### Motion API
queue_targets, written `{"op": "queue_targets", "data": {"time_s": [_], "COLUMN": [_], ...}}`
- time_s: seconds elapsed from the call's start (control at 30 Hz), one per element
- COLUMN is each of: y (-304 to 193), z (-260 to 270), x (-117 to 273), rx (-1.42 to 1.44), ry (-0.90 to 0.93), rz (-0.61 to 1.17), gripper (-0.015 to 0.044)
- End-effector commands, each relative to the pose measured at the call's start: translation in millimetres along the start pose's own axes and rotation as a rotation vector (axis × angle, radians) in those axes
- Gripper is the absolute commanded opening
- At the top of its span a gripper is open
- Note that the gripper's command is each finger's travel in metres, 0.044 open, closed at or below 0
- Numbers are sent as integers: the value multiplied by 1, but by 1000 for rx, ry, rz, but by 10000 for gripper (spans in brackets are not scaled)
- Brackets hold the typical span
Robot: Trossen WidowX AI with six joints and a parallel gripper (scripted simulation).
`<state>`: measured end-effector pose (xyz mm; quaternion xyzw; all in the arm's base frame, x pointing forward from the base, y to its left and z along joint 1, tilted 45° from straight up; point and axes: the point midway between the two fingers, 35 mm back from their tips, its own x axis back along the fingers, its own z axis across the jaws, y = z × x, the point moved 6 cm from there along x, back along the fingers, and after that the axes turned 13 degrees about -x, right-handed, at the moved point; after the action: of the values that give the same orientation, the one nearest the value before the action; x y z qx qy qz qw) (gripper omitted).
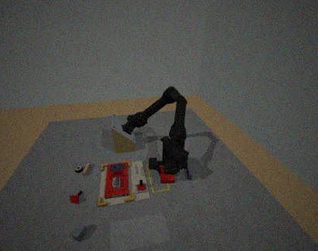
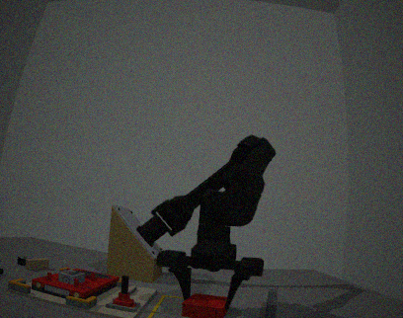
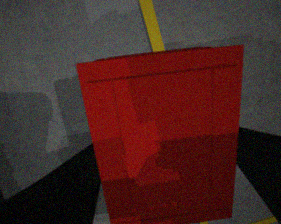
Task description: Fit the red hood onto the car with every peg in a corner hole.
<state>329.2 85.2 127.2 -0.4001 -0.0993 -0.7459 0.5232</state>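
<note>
Fingers (image 1: 189,173) (image 2: 186,283) are spread widely across the red hood (image 1: 168,178) (image 2: 204,306) (image 3: 166,100), one at either side; whether it is clasped cannot be told. The hood is seen low over the counter (image 1: 210,218), partly across the yellow outline (image 1: 160,191) (image 2: 157,306) (image 3: 151,25). In the jig (image 1: 142,196) (image 2: 143,296), the chassis (image 1: 111,183) (image 2: 96,286) is held, its engine block (image 1: 116,182) (image 2: 71,277) seated. Open counter is left between jig and wedge (image 1: 122,144) (image 2: 128,252).
</note>
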Motion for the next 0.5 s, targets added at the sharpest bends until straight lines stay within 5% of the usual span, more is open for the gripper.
{"op": "queue_targets", "data": {"time_s": [0.0,0.37,0.47], "y": [0,0,0], "z": [0,0,0], "x": [0,9,15], "rx": [1,0,0], "ry": [0,0,-1], "rz": [0,0,0], "gripper": [295,6,0]}}
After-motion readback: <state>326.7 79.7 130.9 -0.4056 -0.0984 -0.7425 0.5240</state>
